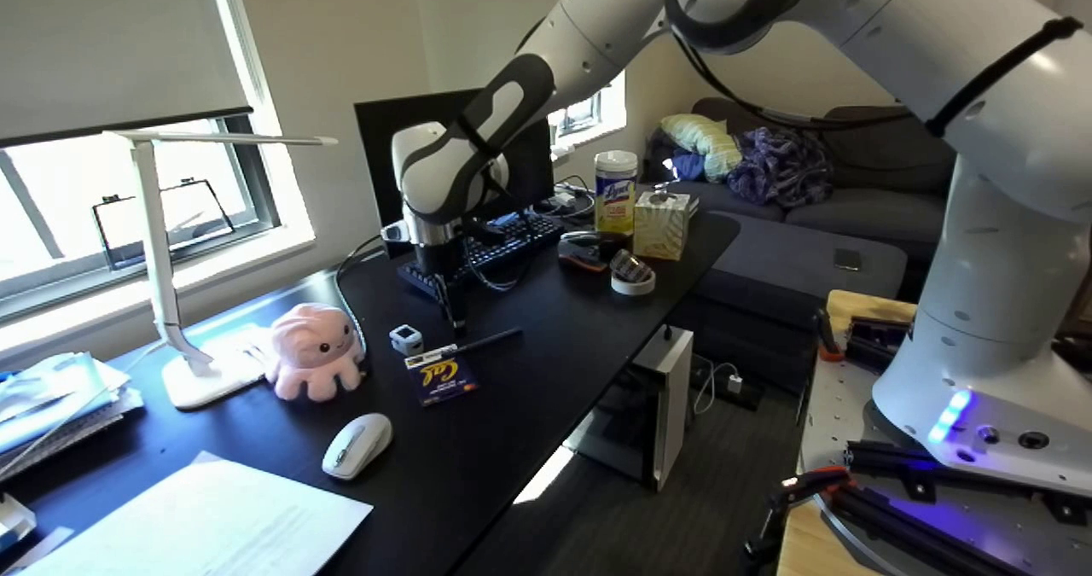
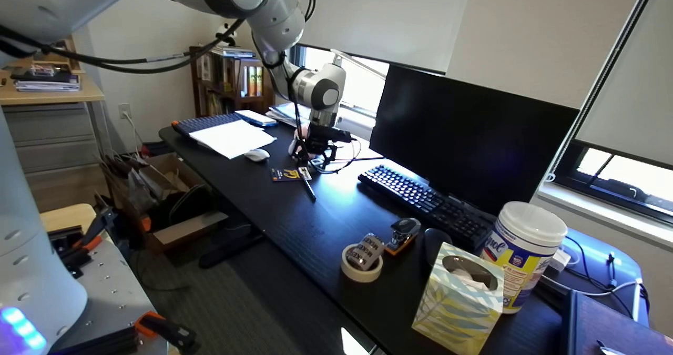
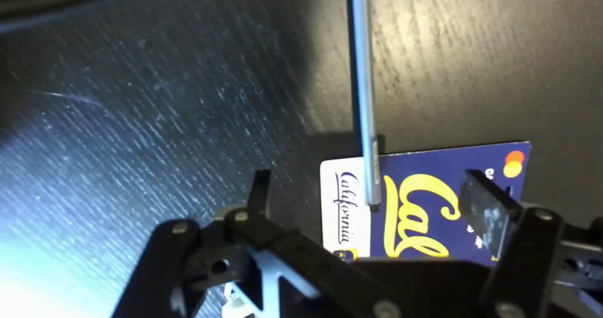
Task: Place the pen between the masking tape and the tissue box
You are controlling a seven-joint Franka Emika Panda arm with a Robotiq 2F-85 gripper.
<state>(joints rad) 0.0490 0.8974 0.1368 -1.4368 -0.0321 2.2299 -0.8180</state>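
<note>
Wrist view: gripper (image 3: pixel 367 191) spread wide and empty, a finger either side of the pen (image 3: pixel 365 82), whose end overlaps the card (image 3: pixel 417 205). In an exterior view, pen clear of the long edges of the desk (image 1: pixel 529 388); tape (image 1: pixel 633 288) near the robot-side edge; tissue box (image 1: pixel 659 233) towards that edge's right-hand corner. Lining up the grasp seems in hand; next, probably: close, lift, carry right into the gap between those two.

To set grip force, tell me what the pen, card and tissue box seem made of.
Pen: plastic or metal, unclear which; its smooth barrel shines. Card: likely plastic, smooth; thin with crisp edges. Tissue box: probably matte printed cardboard, with flat sides, sharp corners and an oval cutout.
</note>
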